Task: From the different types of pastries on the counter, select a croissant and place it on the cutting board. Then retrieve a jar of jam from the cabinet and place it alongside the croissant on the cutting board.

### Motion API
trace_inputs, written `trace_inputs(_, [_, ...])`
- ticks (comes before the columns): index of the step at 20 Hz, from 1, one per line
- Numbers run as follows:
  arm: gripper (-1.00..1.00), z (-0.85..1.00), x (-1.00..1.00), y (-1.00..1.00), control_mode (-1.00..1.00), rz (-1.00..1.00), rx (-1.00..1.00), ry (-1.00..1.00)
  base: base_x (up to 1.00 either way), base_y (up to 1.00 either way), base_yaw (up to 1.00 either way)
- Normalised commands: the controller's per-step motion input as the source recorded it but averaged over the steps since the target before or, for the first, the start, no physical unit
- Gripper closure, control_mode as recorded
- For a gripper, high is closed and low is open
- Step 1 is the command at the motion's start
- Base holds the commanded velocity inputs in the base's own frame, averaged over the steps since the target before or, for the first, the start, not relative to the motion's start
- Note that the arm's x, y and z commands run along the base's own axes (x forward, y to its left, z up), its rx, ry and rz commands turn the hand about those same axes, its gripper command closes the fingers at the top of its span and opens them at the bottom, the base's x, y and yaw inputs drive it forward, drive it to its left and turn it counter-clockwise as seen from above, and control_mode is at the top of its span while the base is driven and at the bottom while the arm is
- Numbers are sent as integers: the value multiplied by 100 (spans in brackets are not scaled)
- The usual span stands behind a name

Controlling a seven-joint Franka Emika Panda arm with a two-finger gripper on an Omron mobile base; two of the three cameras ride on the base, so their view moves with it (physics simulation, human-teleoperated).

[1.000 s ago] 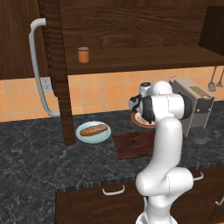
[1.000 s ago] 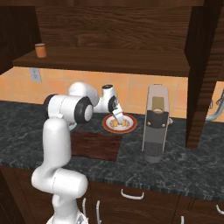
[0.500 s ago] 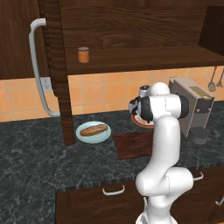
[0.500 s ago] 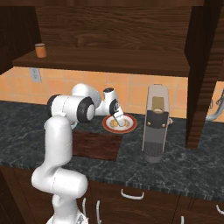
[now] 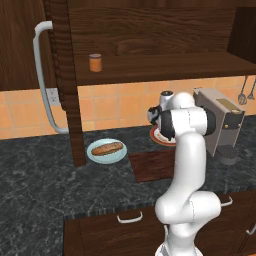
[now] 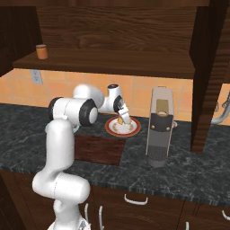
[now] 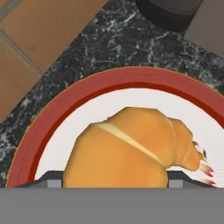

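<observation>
Croissant (image 7: 131,146): held in the gripper just above the round red-rimmed plate (image 6: 110,128), just behind the cutting board's far right corner; already lifted a little off the white of the plate.

Gripper (image 6: 123,118): rising above the plate, with the croissant between its fingers. In the hand view the pastry is bulging up between the two finger tips (image 7: 49,176), one at each side of it. The jaws are standing partly closed around it, holding it.

Cutting board (image 5: 152,166): lying bare on the counter (image 5: 45,185), with nothing on it so far, so neither placement is done.

Jar of jam (image 5: 95,62): standing upright on the open cabinet's shelf (image 5: 165,67), well above and to the left of the cutting board; untouched as it looks.

Cabinet door (image 5: 62,80): swung open, its long curved bar handle (image 5: 44,75) showing at the left, so the shelf is lying open to reach.

Loaf (image 5: 105,148): resting on the pale blue plate (image 5: 95,155), just left of the cutting board; not the wanted pastry.

Coffee machine (image 6: 160,130): standing right of the cutting board, close beside the red-rimmed plate.

Progress: the first step is in hand, at the lift. Left to do, in my judgement: carrying the croissant across to the board, then fetching the jar and setting it alongside.
</observation>
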Motion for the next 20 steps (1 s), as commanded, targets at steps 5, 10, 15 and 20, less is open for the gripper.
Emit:
trace_inputs(5, [100,9,2,-2,-100,0,0,0,0,0,0])
trace_inputs(10, [100,0,-91,31,-100,0,0,-5,0,0,0])
trace_inputs(15, [100,0,-65,18,-100,0,0,-5,0,0,0])
trace_inputs(20, [100,0,-100,11,-100,0,-1,-21,0,0,0])
